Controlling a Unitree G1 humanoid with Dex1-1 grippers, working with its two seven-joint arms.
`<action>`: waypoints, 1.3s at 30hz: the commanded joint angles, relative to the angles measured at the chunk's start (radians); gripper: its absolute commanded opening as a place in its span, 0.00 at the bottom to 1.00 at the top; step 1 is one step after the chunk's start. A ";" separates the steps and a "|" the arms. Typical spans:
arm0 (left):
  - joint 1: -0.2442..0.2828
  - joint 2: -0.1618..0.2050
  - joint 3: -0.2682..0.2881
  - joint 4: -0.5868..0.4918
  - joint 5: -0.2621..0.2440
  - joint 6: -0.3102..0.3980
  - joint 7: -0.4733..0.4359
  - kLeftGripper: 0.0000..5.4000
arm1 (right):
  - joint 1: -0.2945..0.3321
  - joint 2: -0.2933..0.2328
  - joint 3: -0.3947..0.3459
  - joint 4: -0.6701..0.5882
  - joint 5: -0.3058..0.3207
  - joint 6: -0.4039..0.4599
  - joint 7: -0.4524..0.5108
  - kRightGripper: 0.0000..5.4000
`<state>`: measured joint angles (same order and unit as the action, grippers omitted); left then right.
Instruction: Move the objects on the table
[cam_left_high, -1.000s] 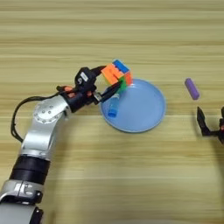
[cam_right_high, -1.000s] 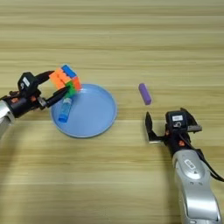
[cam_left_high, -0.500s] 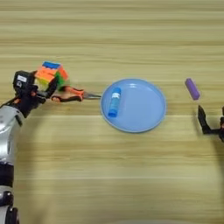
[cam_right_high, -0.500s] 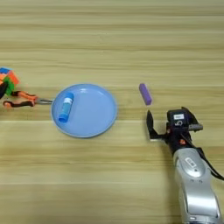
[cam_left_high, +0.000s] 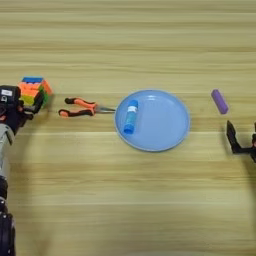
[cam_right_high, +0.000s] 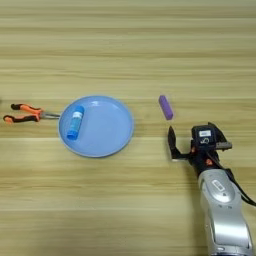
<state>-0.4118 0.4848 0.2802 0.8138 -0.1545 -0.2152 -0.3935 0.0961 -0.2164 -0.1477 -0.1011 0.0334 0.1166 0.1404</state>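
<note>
Inside the plate (cam_left_high: 165, 127) lies the glue stick (cam_left_high: 130, 116).

A pair of pliers (cam_left_high: 82, 107) with orange handles lies flat on the light wooden surface, left of centre. The two handles point left and spread slightly apart, each with a dark stripe along it. The short grey metal tips point right. The pliers lie roughly level with the wood grain, tilted slightly.
</note>
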 joint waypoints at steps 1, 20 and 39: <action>-0.030 0.021 -0.025 0.053 0.049 -0.032 0.045 0.62 | -0.007 -0.005 -0.004 0.011 0.007 -0.009 0.005 1.00; -0.016 -0.036 -0.144 -0.013 0.117 0.014 0.054 0.62 | -0.004 -0.001 0.004 0.002 0.006 -0.004 0.003 1.00; -0.017 -0.037 -0.146 0.006 0.117 0.021 0.070 0.95 | -0.006 -0.002 0.003 0.005 0.006 -0.005 0.003 1.00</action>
<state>-0.4193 0.4458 0.1354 0.8115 -0.0461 -0.2058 -0.3326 0.0968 -0.2170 -0.1452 -0.0969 0.0342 0.1165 0.1401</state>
